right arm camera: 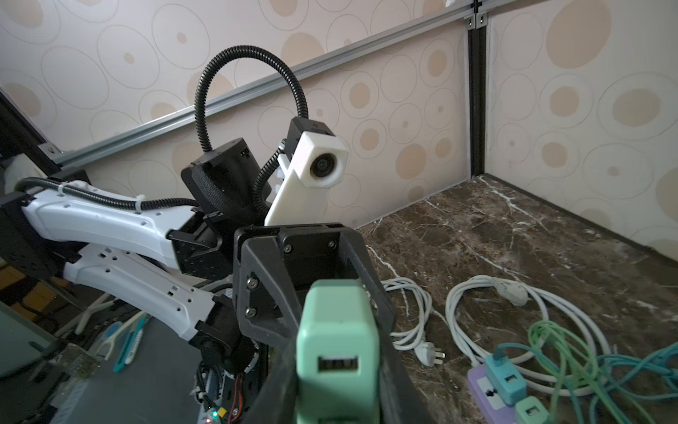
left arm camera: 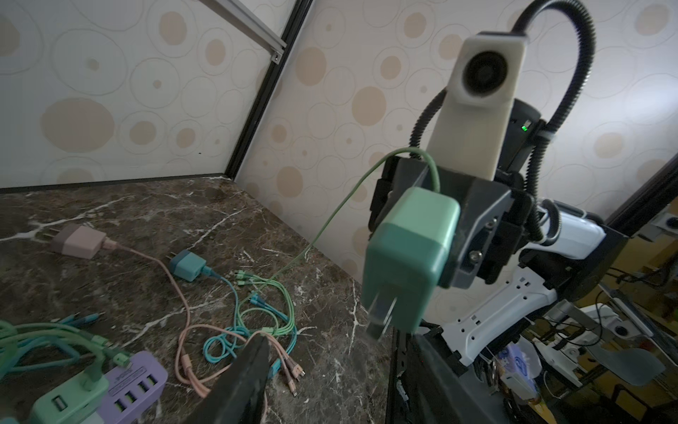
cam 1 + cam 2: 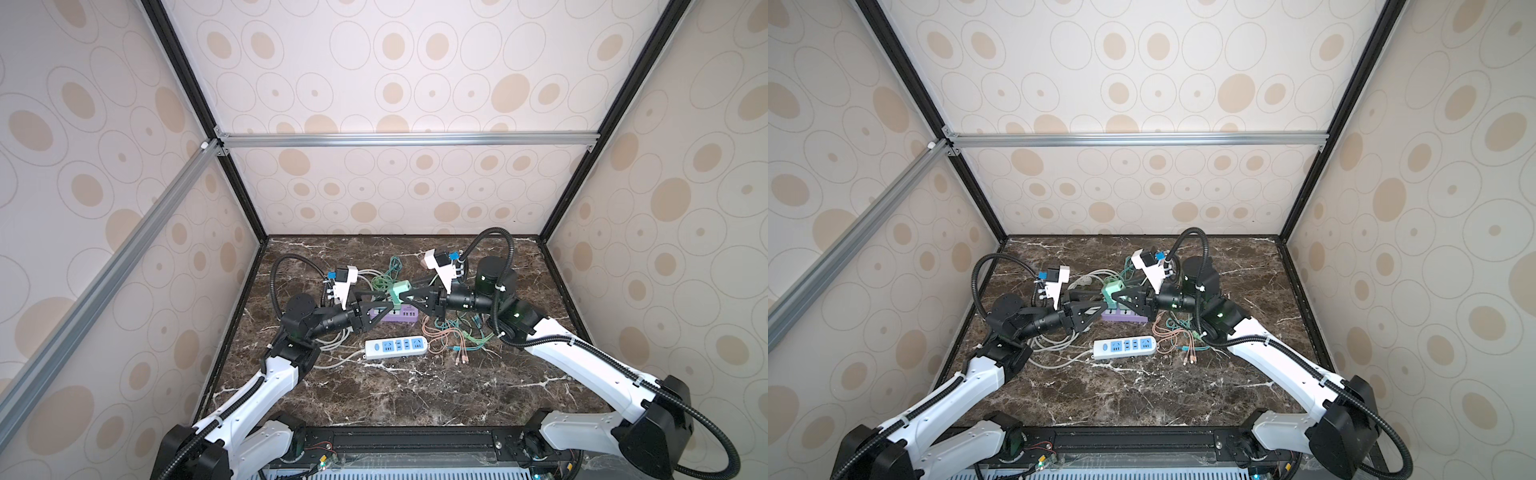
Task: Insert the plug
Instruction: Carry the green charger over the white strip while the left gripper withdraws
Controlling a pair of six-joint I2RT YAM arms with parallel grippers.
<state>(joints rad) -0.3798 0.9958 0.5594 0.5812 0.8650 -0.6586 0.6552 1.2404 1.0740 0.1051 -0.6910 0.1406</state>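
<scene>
right claw (image 3: 405,298) clamped on green plug (image 3: 400,289) | left claw (image 3: 390,303) parted, just beside plug's pronged end

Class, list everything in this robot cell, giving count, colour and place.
charger plug: one, mint green, held aloft
purple power strip: one, purple, mid-table
plugged-in chargers: two, teal and green, in that strip
white power strip: one, white with blue sockets, nearer front
loose chargers: two, pink and teal, on the table
thin cables: tangle, green, teal, pink, mostly right of strips
white cords: two coils, white, left of strips
table: one, dark marble, underneath everything
left pincer: one, black, open, facing the plug
right pincer: one, black, shut on the plug
</scene>
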